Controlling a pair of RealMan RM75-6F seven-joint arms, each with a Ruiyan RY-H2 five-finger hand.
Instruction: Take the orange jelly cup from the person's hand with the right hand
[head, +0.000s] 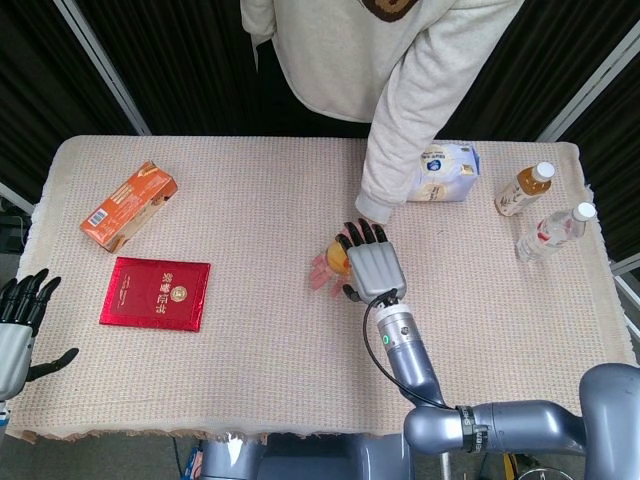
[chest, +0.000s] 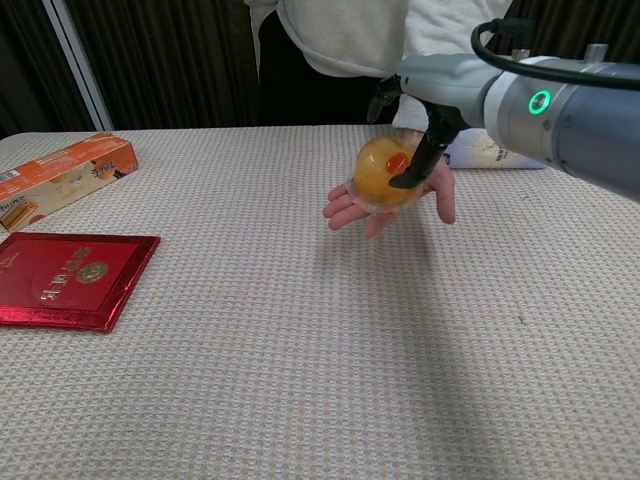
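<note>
**Reaching over the jelly cup on an offered palm**

Hovering above the table's middle, the person's hand (chest: 392, 205) lies palm up with the orange jelly cup (chest: 380, 171) resting on it, a red spot showing on the cup's domed top. The right hand (head: 374, 267) sits over and just beside the cup on its right side, fingers spread and pointing toward the person. In the chest view one dark fingertip (chest: 399, 181) lies against the cup's side while another finger arches above it. Whether the hand has any real hold is hard to judge, since from the head view its back covers most of the cup; the fingers look apart and the cup's weight is on the palm.

The left hand (head: 18, 322) is at the near left edge of the table (head: 260, 240), well apart from all this, its fingers apart and holding nothing.

On the woven cloth, an orange box (head: 128, 205) lies at the far left with a red booklet (head: 155, 293) nearer the robot. A white and blue pouch (head: 444, 172) lies beside the person's sleeve, and two bottles (head: 544, 214) stand near the far right edge.
</note>
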